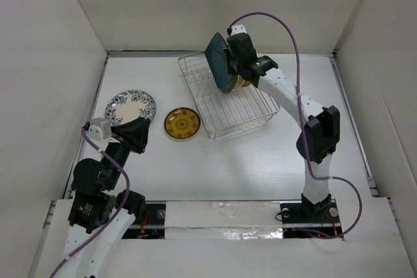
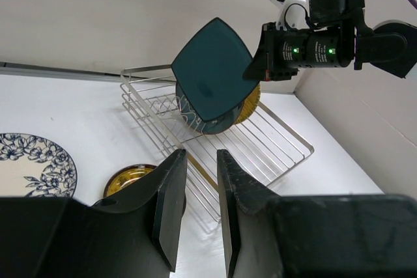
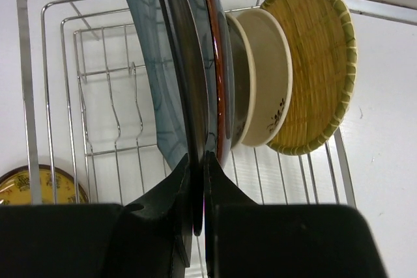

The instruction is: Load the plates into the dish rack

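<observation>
Cream plate (image 3: 266,76), right-wrist view only

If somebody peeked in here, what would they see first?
Probably the squarish dark teal plate, pinched on edge by the right gripper over the dish rack. Next, the blue-white floral plate and the yellow plate, lying flat left of the rack.
</observation>
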`<state>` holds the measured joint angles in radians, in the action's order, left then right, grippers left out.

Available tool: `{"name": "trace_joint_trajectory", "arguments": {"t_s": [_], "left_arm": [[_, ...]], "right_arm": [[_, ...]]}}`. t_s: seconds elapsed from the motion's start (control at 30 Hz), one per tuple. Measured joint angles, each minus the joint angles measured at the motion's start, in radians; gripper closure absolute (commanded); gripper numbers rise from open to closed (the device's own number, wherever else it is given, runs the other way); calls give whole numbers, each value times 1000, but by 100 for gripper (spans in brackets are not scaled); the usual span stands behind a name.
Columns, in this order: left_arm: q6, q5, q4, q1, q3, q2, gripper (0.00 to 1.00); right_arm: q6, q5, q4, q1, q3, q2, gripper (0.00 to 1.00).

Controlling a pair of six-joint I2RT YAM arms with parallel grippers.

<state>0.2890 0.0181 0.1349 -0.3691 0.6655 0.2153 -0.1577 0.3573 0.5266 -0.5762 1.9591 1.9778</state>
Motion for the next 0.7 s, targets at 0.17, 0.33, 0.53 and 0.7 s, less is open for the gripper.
{"name": "trace_joint_trajectory", "arguments": {"t_s": [0.17,0.33,0.53,0.7], "left_arm": [[0,0,0,0,0,4,77],[0,0,0,0,0,4,77],[0,0,0,0,0,4,77],[0,0,0,0,0,6,77]], "right_arm": [[18,61,5,-22,14,1,100],[28,105,4,-39,15,1,100],[31,133,11,-47,30,7,100],[31,139,-4,-49,21,4,100]]}}
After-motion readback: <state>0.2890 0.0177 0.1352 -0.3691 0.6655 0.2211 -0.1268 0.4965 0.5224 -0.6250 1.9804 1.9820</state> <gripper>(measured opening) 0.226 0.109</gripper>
